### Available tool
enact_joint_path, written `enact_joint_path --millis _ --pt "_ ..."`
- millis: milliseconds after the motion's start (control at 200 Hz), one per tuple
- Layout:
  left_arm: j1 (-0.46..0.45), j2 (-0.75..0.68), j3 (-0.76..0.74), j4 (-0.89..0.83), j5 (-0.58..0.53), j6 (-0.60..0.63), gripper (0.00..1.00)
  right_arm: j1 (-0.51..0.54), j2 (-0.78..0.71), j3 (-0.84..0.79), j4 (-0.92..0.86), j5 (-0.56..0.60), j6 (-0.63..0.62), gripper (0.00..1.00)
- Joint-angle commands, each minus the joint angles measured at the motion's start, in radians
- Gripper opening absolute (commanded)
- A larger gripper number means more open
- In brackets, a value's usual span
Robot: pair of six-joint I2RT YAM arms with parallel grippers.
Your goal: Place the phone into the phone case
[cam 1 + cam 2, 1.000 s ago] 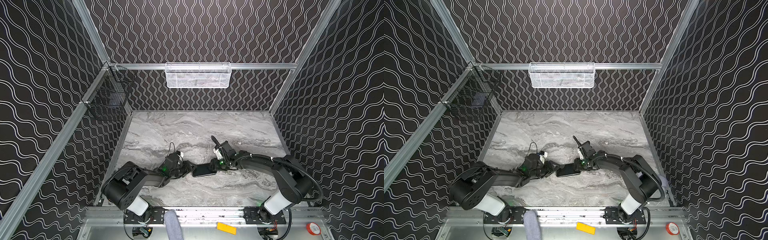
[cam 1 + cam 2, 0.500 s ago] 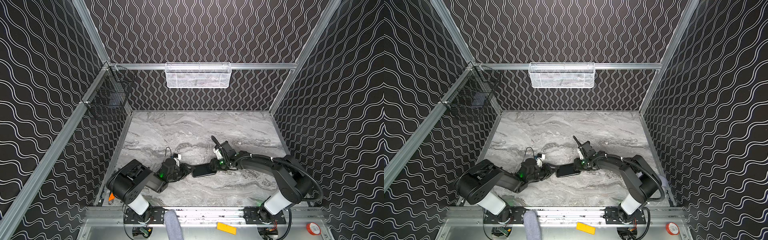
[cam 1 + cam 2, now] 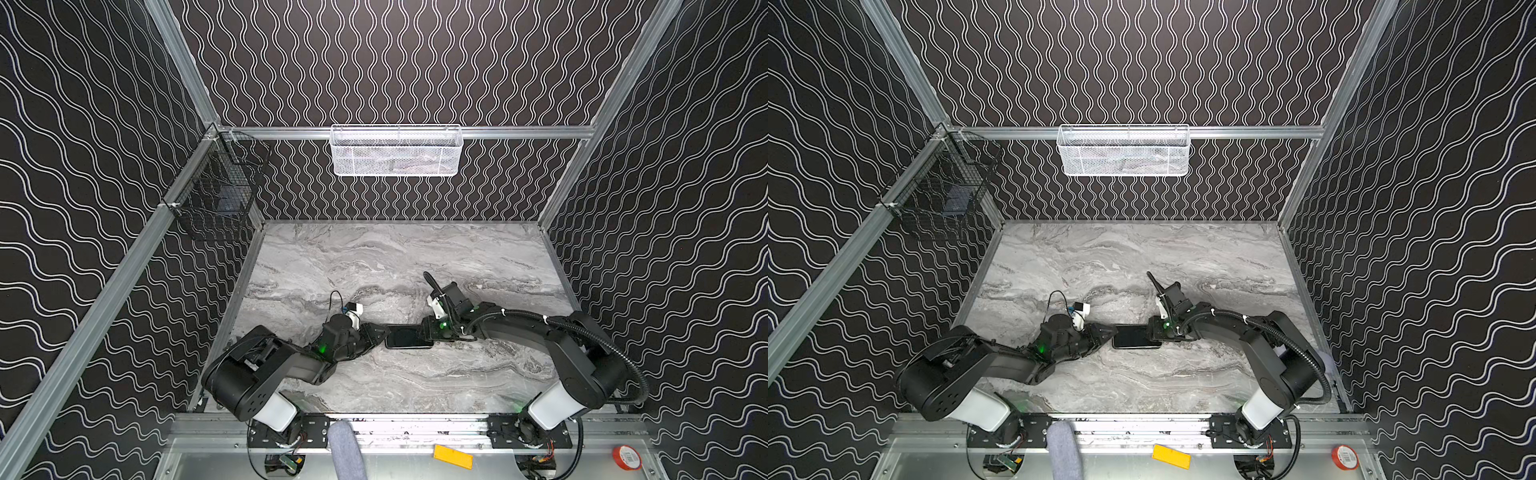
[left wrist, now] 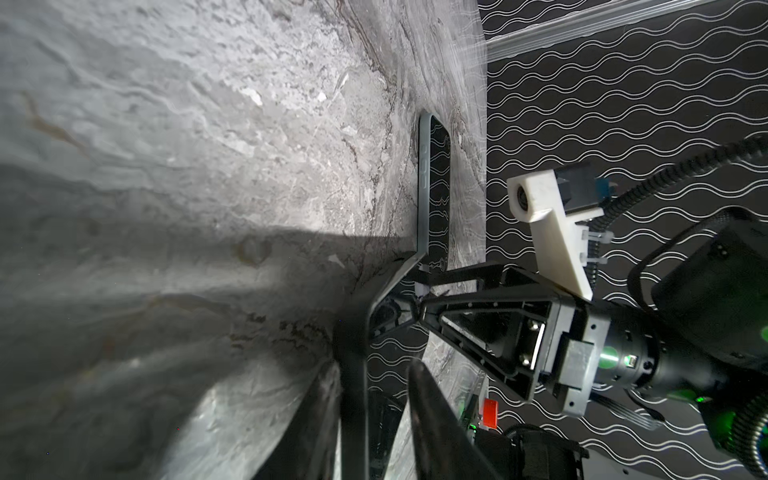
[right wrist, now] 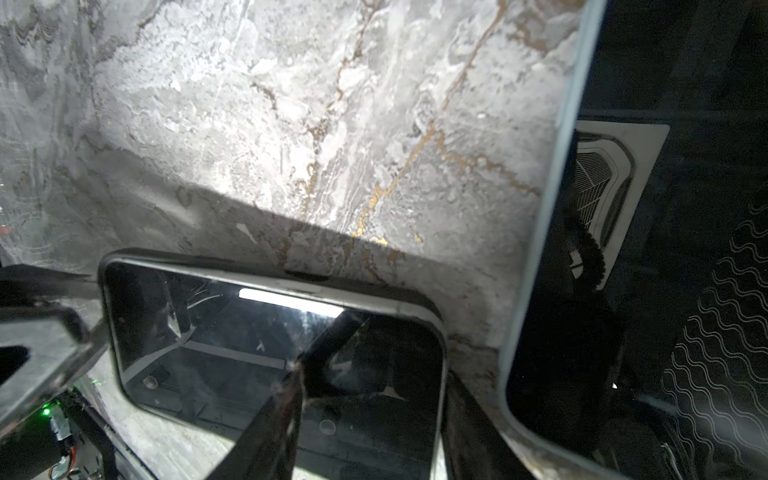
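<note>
Phone (image 3: 408, 337) lying flat, screen up, on the grey marbled desk (image 3: 374, 257), low and centre in both top views (image 3: 1136, 337). Its left end is met by the left end effector (image 3: 380, 333) and its right end by the right end effector (image 3: 427, 332). Only these views take in the white mesh basket (image 3: 397, 151) at upper centre and the black wire basket (image 3: 216, 195) at upper left, both hung on the rail (image 3: 519, 132).

The left wrist view adds the phone's black edge (image 4: 353, 415) running between that arm's two dark fingers (image 4: 428, 424), one on each side. Whether they press on it cannot be told. Beyond lies a second dark glossy slab (image 4: 436, 187) with a pale grey-blue edge, mirroring the wavy wall (image 4: 623, 124).

The right wrist view shows the phone's screen (image 5: 208, 353) close up, with a black rim (image 5: 249, 266) outside its grey border. One finger (image 5: 270, 428) meets its own reflection on the glass at the tip. Whether this end effector is clamped cannot be told. The pale-edged slab (image 5: 602, 291) sits just beside the phone, a strip of desk between them.
</note>
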Motion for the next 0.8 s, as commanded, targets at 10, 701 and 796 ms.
enact_joint_path --millis 10,701,796 --pt "-0.013 0.005 0.030 0.021 0.037 0.043 0.32 0.003 -0.003 -0.003 -0.004 -0.027 0.006 0.53" --pt "-0.043 0.018 0.061 0.014 0.026 0.038 0.16 0.010 0.011 0.002 0.011 -0.039 0.008 0.52" --pt "-0.042 0.019 0.062 0.012 0.026 0.039 0.19 0.012 0.015 0.003 0.011 -0.041 0.007 0.52"
